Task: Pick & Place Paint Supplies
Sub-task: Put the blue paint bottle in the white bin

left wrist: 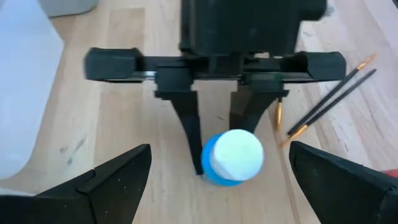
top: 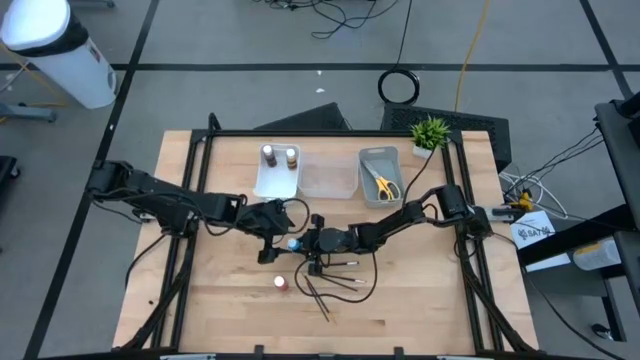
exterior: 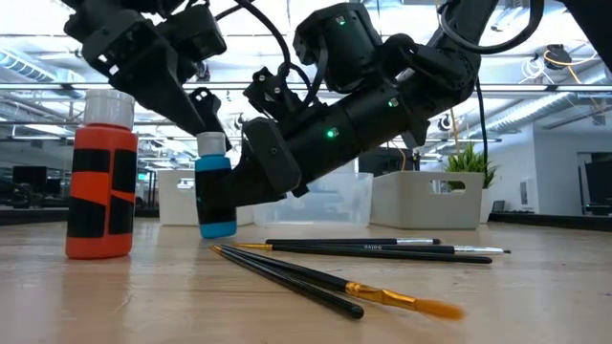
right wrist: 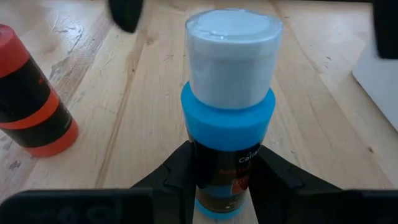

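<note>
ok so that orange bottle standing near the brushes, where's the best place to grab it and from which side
Probably around its straight orange body, below the pale cap: the orange bottle stands upright, so a level approach suits it. Come from the side facing away from the brushes, which is bare table. The right tool already holds the blue bottle that way.

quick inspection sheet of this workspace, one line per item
surface: wooden table, bare in front
job's things: blue bottle upright; orange bottle beside it; brushes loose; two bottles in white tray; scissors in grey tray
clutter: clear tray, potted plant
grippers: right gripper shut on blue bottle; left gripper open, facing it
cables: looped on floor
surroundings: white bin
</note>
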`<state>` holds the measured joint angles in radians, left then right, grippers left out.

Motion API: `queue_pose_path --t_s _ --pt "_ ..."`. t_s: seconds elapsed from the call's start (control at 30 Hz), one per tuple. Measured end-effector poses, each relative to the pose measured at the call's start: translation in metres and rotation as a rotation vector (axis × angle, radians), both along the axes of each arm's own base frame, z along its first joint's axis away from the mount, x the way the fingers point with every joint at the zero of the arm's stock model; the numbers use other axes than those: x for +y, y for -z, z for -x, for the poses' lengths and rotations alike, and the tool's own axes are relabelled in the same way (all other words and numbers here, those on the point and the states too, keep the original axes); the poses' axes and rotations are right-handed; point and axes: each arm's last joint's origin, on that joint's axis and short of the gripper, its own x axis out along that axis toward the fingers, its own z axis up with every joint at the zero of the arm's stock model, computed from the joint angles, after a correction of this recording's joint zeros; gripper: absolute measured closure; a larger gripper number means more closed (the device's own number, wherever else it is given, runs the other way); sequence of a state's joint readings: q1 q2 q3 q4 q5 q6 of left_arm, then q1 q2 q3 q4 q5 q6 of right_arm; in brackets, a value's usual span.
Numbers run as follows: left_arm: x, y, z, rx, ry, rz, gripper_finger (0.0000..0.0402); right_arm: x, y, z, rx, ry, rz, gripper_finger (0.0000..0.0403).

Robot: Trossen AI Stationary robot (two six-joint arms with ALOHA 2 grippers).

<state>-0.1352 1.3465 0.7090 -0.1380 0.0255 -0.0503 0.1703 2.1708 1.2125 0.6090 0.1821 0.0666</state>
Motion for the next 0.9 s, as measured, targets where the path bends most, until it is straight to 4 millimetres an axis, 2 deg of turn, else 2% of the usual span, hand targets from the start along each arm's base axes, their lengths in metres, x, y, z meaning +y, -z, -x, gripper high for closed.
queue_pose_path --t_s 0.27,0.43,0.6,0.9 --pt "-0.002 0.018 -0.009 0.045 0.007 -0.011 0.0024 0.0 0.0 0.0 -0.001 0.0 0.0 0.0299" --pt "-0.002 0.021 -0.01 0.054 0.016 -0.022 0.0091 0.0 0.0 0.0 0.0 0.0 0.0 0.0301" --pt "-0.002 0.011 -0.007 0.017 0.014 -0.014 0.0158 0.0 0.0 0.0 0.001 0.0 0.0 0.03" --pt "-0.002 0.007 -0.006 -0.008 0.014 -0.011 0.0211 0.0 0.0 0.0 0.001 0.002 -0.001 0.03"
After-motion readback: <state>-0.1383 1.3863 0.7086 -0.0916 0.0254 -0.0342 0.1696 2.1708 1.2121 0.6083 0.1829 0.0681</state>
